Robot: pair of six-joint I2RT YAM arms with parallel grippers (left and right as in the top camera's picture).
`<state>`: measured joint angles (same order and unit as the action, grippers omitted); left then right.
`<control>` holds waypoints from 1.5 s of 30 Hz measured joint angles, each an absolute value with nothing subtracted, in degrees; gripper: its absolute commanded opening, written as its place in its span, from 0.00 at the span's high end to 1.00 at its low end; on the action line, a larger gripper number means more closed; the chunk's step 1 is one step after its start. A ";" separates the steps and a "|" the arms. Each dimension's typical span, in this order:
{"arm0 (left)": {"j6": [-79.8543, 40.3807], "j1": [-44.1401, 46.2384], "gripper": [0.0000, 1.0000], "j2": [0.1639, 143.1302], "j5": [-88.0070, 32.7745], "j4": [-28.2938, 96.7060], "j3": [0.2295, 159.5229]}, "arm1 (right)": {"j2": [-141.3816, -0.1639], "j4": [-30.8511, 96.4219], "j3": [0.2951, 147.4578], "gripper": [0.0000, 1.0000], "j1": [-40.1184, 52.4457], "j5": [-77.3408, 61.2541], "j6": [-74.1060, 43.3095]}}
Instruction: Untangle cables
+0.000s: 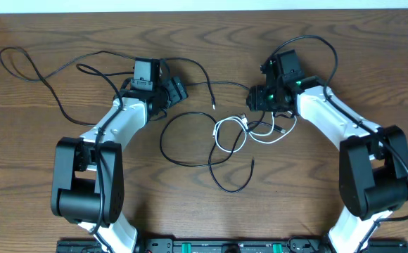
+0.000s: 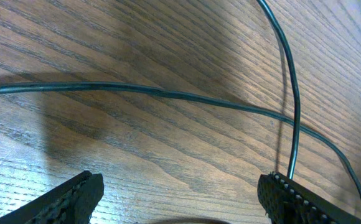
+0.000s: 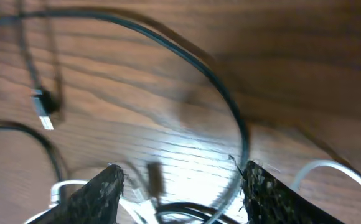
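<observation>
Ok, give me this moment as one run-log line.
left gripper: open, empty, black cable ahead | right gripper: open, empty, beside white cable | status: white crossed with black loop, not untangled

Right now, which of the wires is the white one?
The short looped cable mid-table, beside the right end effector; the other two cables are black.

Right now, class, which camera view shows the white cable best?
Overhead: the white cable shows nearly its whole looped run there. The right wrist catches only blurred white bits low in frame. The left wrist shows none of it, only black cable.
</observation>
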<state>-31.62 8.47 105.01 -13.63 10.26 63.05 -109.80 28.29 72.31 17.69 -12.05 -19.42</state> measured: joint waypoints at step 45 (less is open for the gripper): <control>-31.62 8.47 0.15 105.01 -13.65 10.46 63.05 | -106.94 24.82 84.71 0.99 19.57 -12.10 -24.53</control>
<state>-31.62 8.47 105.01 -13.65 10.46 63.05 -106.94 24.82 84.71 19.57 -12.10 -24.53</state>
